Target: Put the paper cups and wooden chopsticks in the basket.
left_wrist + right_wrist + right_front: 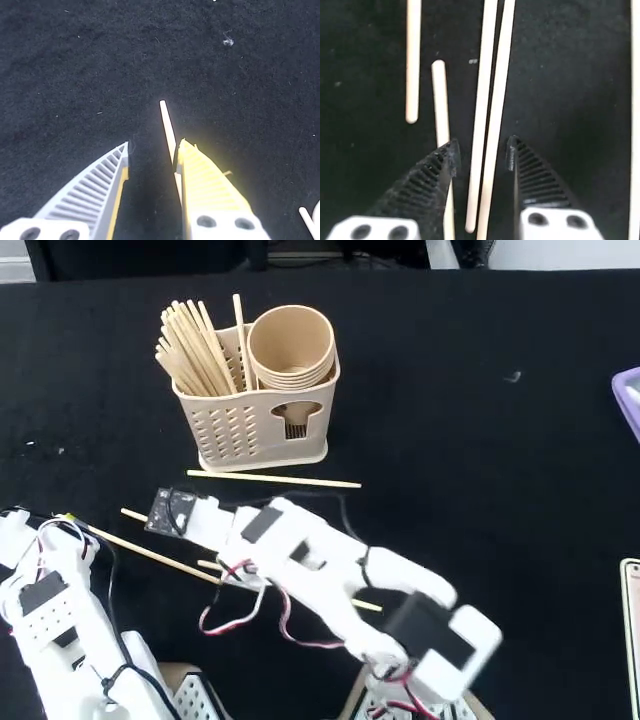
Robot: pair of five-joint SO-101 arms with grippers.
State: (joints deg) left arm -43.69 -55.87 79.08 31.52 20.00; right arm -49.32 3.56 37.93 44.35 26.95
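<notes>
A beige slotted basket (pixel 262 427) stands at the back of the black table. It holds a stack of paper cups (pixel 291 344) and a bundle of wooden chopsticks (pixel 192 348). One loose chopstick (pixel 273 479) lies just in front of the basket. Several more loose chopsticks (pixel 155 555) lie nearer, under the arms. My right gripper (pixel 481 150) is open low over the cloth, with a pair of chopsticks (pixel 492 90) between its black fingers; in the high view the right gripper (pixel 168 512) is left of centre. My left gripper (pixel 152 147) is open, a chopstick tip (pixel 167 125) beside its yellow finger (pixel 200 175).
A purple object (pixel 628 400) sits at the table's right edge, with a pale flat item (pixel 632 610) below it. Two further chopsticks (pixel 412 60) lie beside the right gripper. The right arm's body (pixel 330 560) and red wires (pixel 240 610) stretch across the table's front.
</notes>
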